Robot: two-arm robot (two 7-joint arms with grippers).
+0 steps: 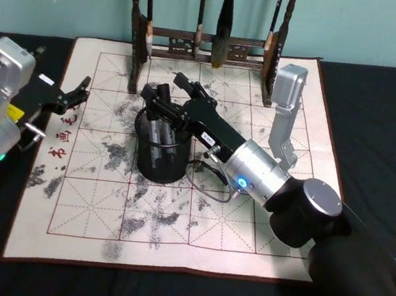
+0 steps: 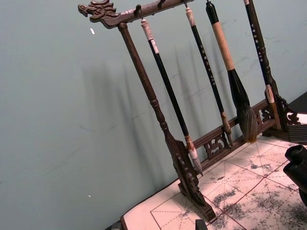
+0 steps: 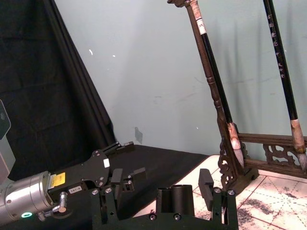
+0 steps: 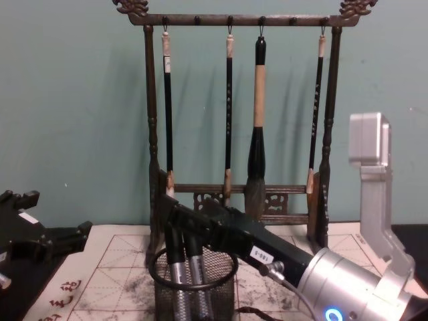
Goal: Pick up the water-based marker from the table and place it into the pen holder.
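the right gripper reached in from the right across the white felt mat and hung directly over the pen holder; its fingers stood apart, pointing left and away above the cup's rim, with nothing clamped between them; in the chest view the same gripper sat just above the black wire mesh cup, and two silver-and-black markers stood upright inside the cup, side by side, their dark upper ends rising to the fingers; whether the fingers touched those ends i could not tell; the pen holder stood on the mat's left-centre squares, in front of the brush rack, near it but apart from it.

the left gripper rested at the mat's left edge, well apart from the cup, its black fingers spread open and empty; the right wrist view showed that left gripper farther off over the dark table, jaws parted.

the brush rack stood at the back of the mat with four calligraphy brushes hanging from its top bar; the mat carried red grid lines and grey ink stains; a grey angled bracket stood up from the right arm's wrist; the table lay dark around the mat.
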